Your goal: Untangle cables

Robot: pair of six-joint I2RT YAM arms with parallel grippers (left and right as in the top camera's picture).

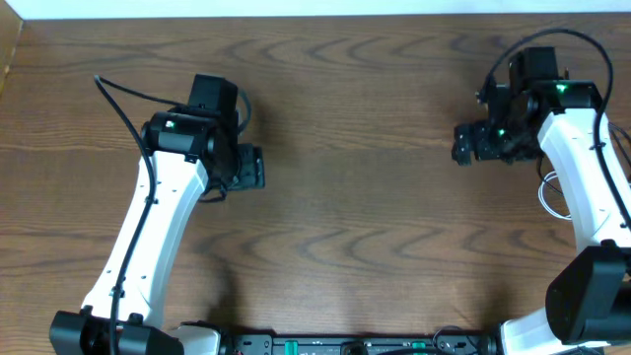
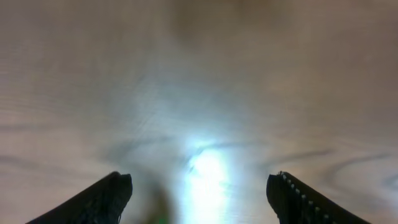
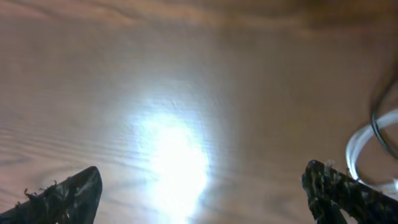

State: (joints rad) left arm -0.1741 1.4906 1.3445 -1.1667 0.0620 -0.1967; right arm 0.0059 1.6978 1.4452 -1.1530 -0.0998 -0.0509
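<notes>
A black two-finger left gripper [image 1: 251, 168] and its matching right gripper [image 1: 463, 143] hang spread open and empty above a brown wood-grain desk [image 1: 345, 118]; the thin white cable loop [image 3: 350, 149] and thin black cord [image 3: 374, 118] lie just beside the right arm [image 1: 577, 168], where pinching one strand alone seems wisest

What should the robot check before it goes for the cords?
1. Left claw open and empty: ok.
2. Right claw open and empty: ok.
3. Cords found: ok. The white cable and the black cable show at the edge of the right wrist view.
4. Right claw lined up over them: not ok. They lie off to one side of it.
5. Where the cords cross: cannot tell. The right arm hides most of them from above.
6. Plug ends spotted: cannot tell.
</notes>
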